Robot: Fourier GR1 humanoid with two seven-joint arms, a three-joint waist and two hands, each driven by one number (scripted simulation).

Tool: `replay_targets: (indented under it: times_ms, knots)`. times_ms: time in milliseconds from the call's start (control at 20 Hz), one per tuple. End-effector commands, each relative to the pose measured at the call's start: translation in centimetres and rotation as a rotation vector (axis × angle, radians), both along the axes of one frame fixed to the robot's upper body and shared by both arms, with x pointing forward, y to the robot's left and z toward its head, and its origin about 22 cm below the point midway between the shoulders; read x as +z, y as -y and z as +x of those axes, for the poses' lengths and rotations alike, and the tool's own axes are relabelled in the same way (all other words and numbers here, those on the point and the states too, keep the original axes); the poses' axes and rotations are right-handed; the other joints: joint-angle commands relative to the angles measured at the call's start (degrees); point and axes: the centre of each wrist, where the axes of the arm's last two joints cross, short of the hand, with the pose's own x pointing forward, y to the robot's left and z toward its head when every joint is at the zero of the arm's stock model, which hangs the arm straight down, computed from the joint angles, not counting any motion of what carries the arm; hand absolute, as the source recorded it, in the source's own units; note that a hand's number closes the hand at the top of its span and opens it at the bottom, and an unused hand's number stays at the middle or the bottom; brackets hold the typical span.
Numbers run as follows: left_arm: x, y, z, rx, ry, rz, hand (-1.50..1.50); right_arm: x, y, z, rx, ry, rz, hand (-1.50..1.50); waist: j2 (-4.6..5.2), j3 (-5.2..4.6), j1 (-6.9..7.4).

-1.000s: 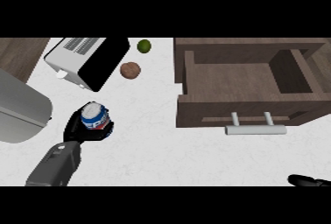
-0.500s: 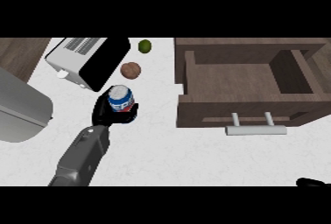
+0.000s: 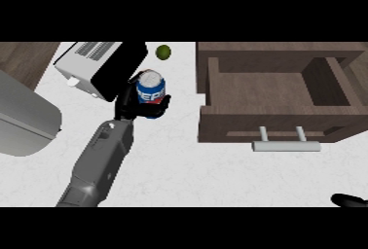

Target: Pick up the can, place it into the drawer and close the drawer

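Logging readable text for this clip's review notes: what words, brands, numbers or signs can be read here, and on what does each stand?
"PEPS": white letters on the blue can held in the left hand; any further letter is hidden round the can's curve.
Toaster: no text that can be read.
Drawer: no text or sign.

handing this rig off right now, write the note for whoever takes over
Left hand: shut on the blue can, holding it upright to the left of the drawer.
Right hand: barely in view at the lower right edge, holding nothing visible; finger state can't be told.
Drawer: open, nothing visible inside, metal handle facing the robot.
Done: can picked up.
Left: carry the can right over the drawer wall, set it inside, release, then push the drawer closed.
Nearby: toaster and a lime behind the can.
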Motion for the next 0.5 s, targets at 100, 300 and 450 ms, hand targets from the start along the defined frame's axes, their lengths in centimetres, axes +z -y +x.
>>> replay_targets:
  times_ms: [100, 300, 450]
  knots:
    - [7.1, 4.0, 1.9, -0.055, 0.016, 0.006, 1.50, 0.1, -0.1, -0.3, -0.003, -0.002, -0.002, -1.50, 0.01, 0.00, -0.33]
    - [13.0, 6.7, 2.2, -0.078, 0.032, -0.014, 1.50, 0.6, 0.5, -0.3, -0.008, 0.001, -0.006, -1.50, -0.16, 0.01, -0.08]
    - [16.2, 7.8, 2.8, -0.072, 0.069, 0.021, 1.50, -0.6, -0.4, -0.2, 0.002, -0.004, -0.024, -1.50, 0.19, 0.00, -0.34]
